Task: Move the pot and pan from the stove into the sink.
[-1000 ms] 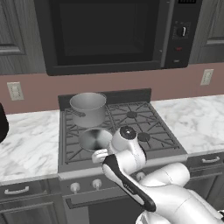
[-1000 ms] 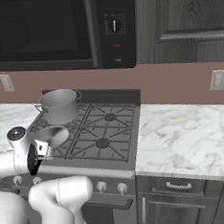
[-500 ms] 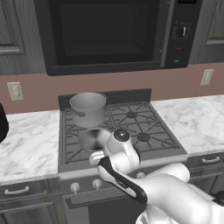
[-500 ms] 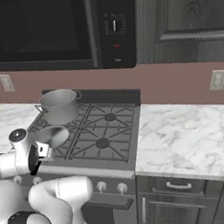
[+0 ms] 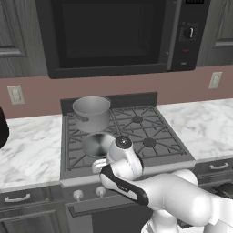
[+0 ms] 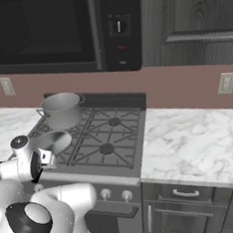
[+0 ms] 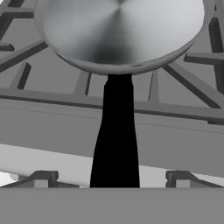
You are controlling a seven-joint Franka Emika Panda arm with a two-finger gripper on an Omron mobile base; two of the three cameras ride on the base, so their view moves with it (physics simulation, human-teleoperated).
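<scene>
Gripper (image 7: pixel 113 178) jaws spread wide, nothing clamped: in the hand view the two finger tips (image 7: pixel 42 178) stand far apart on either side of the pan's long black handle (image 7: pixel 116 144), which runs up between them without visible contact on either side. Hand is low at the front edge of the stove (image 5: pixel 154 136), just over the steel lip above the knobs (image 5: pixel 78 195), camera looking along the handle toward the pan bowl. Pan (image 5: pixel 97 144) sits on the front left burner grate, its shallow silver bowl upright and its handle pointing out toward the stove front; in the right base view the same pan (image 6: pixel 54 141) lies just beyond the wrist. Pot (image 5: pixel 91 112) stands upright on the back left burner, directly behind the pan and close to it, whether touching I cannot tell; short side handles visible in the right base view of the pot (image 6: pixel 62 110). Arm pose: in the left base view the white forearm comes up from the lower right, bends at a dark-capped joint and reaches down and left, so that the wrist covers the front edge of the stove below the pan. White marble counter (image 5: pixel 32 150) flanks the stove on both sides, and a black microwave (image 5: pixel 109 34) hangs above the stove. Both vessels are on the stove.
</scene>
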